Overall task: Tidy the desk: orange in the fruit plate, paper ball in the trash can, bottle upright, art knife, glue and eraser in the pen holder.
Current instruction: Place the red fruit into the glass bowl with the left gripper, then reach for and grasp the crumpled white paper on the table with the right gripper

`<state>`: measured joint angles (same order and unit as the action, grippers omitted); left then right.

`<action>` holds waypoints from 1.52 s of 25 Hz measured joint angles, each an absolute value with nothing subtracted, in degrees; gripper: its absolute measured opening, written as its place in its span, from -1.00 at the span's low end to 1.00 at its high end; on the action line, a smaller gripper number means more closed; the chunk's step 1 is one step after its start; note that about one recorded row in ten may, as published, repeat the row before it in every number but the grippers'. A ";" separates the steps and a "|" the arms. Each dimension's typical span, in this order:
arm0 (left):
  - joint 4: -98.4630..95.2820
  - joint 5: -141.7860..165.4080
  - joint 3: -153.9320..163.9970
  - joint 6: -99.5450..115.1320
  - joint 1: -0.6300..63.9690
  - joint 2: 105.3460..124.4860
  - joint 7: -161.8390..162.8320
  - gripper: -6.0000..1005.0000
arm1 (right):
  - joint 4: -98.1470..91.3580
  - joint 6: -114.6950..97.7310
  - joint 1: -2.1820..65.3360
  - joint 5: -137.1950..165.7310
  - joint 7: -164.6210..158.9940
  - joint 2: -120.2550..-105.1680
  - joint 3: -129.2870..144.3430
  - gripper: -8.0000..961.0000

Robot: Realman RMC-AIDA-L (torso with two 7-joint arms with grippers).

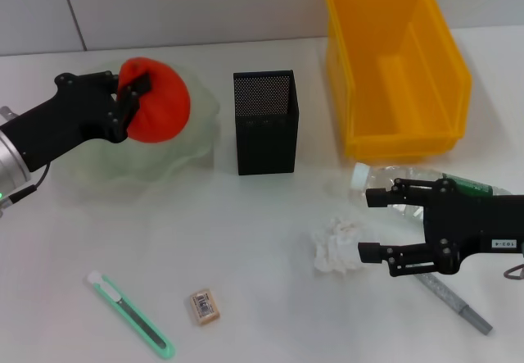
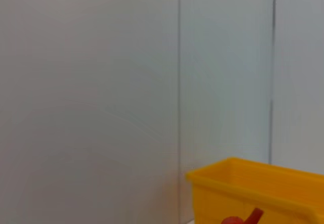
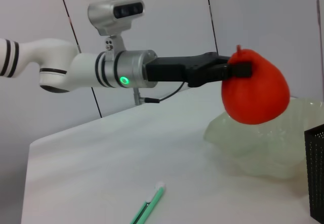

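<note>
Left gripper (image 1: 131,93) fingers clamp orange (image 1: 160,102) at pinched top, above fruit plate (image 1: 201,133). I judge orange soft, light; top pinch adequate. Right gripper (image 1: 368,225) fingers spread wide beside paper ball (image 1: 336,247): light, crushable; I would grip across its middle.

You have a plain white counter (image 1: 246,240) before you, evenly lit. Behind it stands a pale grey panelled wall (image 2: 101,82), its panels split by thin dark vertical seams.
</note>
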<state>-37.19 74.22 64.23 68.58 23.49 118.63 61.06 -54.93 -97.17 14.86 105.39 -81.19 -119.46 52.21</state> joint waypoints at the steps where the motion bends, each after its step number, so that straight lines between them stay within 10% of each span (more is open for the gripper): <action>1: -35.27 74.21 62.86 68.18 24.84 118.64 59.80 -0.87 | -54.93 -97.17 14.93 105.39 -81.19 -119.45 52.20 0.73; 26: -23.11 68.18 58.24 54.38 30.83 118.86 48.34 -0.87 | -54.93 -96.77 15.91 105.36 -81.58 -119.44 52.20 0.73; 36: -23.11 68.34 59.27 54.99 30.96 118.82 48.34 -0.27 | -54.10 -96.59 15.91 105.38 -81.34 -119.44 52.20 0.73; 38: -23.12 68.39 60.03 55.07 30.96 118.82 48.33 0.27 | -54.07 -96.56 15.91 105.35 -81.27 -119.44 52.08 0.73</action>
